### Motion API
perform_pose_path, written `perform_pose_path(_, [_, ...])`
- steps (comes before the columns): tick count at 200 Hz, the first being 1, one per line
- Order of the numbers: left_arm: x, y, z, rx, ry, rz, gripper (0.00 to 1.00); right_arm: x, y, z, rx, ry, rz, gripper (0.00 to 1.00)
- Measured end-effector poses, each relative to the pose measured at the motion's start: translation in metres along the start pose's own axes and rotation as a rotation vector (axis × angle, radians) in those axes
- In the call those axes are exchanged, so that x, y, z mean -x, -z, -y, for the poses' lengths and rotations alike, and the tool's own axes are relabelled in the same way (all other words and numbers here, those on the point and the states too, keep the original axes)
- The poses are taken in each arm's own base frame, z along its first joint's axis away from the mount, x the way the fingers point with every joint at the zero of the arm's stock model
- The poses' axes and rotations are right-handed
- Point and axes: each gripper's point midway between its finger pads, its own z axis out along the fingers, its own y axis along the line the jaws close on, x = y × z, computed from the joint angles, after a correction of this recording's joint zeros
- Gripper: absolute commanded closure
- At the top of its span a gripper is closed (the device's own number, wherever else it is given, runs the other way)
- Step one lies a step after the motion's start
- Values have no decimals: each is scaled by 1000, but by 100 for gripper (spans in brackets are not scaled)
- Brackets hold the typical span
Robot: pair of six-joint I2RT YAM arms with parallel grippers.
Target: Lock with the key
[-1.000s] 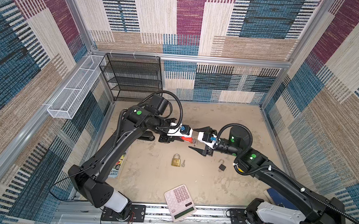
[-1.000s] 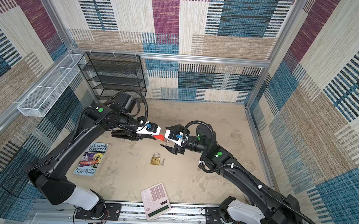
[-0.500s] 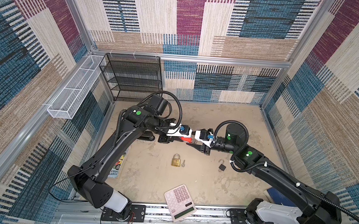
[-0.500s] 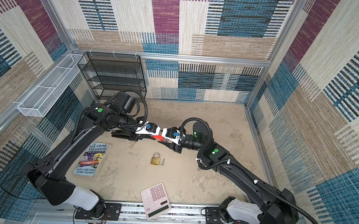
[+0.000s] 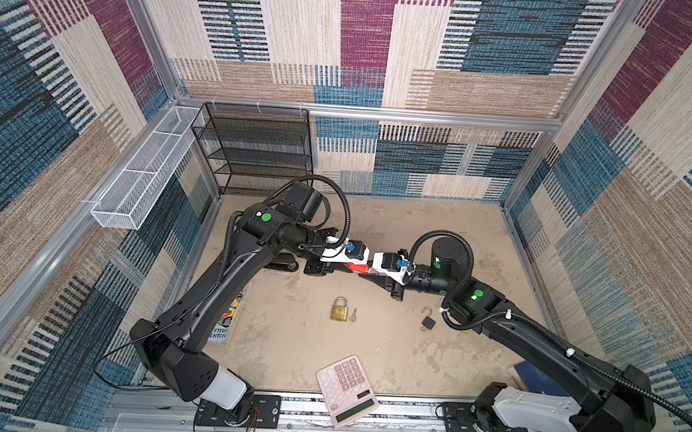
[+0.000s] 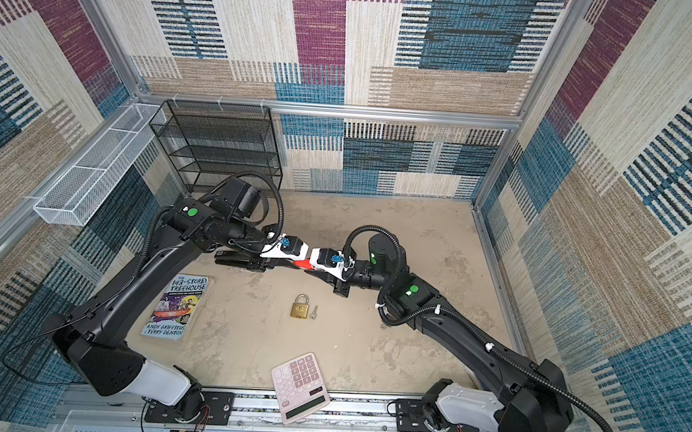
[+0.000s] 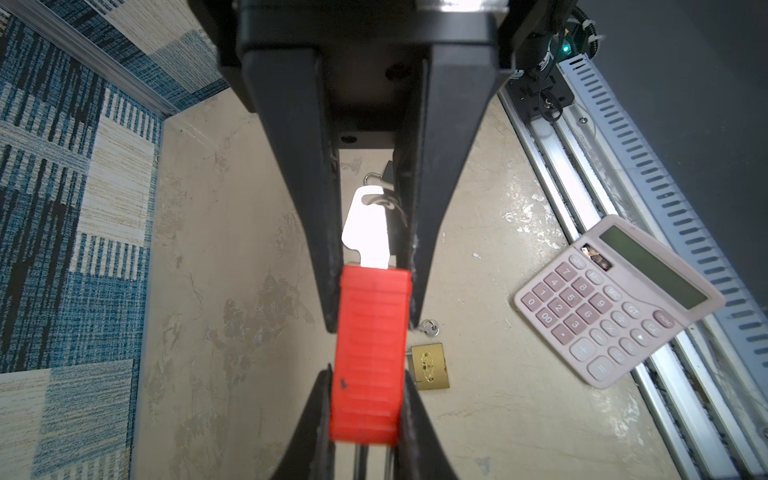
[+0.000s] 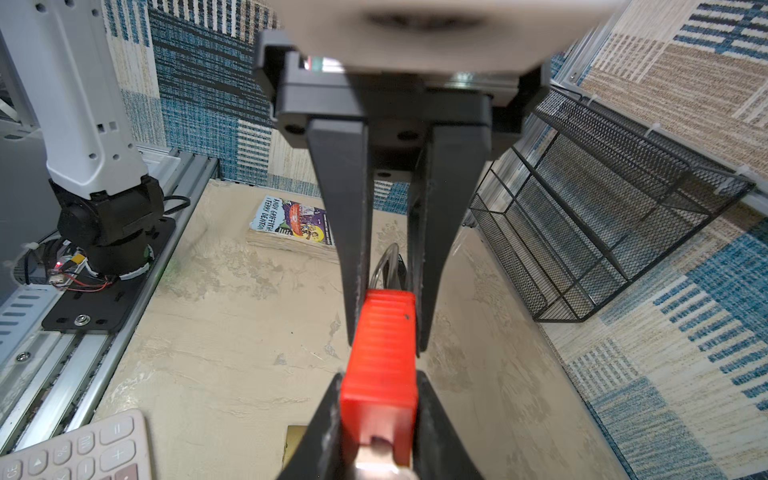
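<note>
Overhead, red padlock (image 5: 356,268) mostly hidden.

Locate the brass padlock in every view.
Top view: brass padlock mid-picture, key at its side.
Top view: padlock likewise mid-picture, key alongside.
Left wrist: padlock beside the red lock, toward the calculator.
Right wrist: a sliver between calculator and red lock.
Shared landmark: the calculator, in all four.

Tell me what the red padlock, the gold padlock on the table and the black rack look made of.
The red padlock looks like moulded plastic: matte, ribbed faces. The gold padlock is probably brass, going by its yellow metallic sheen. The black rack is wire mesh, likely coated metal: see-through grid, dull black.
</note>
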Motion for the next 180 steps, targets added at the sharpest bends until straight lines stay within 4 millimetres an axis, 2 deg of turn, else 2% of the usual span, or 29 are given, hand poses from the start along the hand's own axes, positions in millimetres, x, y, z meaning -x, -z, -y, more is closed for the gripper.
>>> perform_pose_path(5, [0,0,0,0,2,0,99,0,0,0,1,0,0,82])
perform_pose_path(16, [0,0,0,1,3,-1,90,0,0,0,2,-2,1,86])
perform_pose_path(32, [-1,0,0,-1,5,-2,74,0,0,-1,6,-6,2,88])
perform_pose_path(49, [0,0,0,-1,6,0,62,1,0,-1,6,-22,5,89])
perform_pose_path(75, [1,5,-1,12,7,14,53,-1,3,-4,1,-43,12,90])
perform_pose_path(122, [7,33,-9,100,42,114,52,-3,18,7,-46,-94,58,90])
perform_pose_path(152, [8,53,-11,148,91,192,57,3,38,24,-88,-150,127,91])
perform_pose_path(180, [8,58,-9,164,113,227,66,18,45,24,-51,-173,193,91])
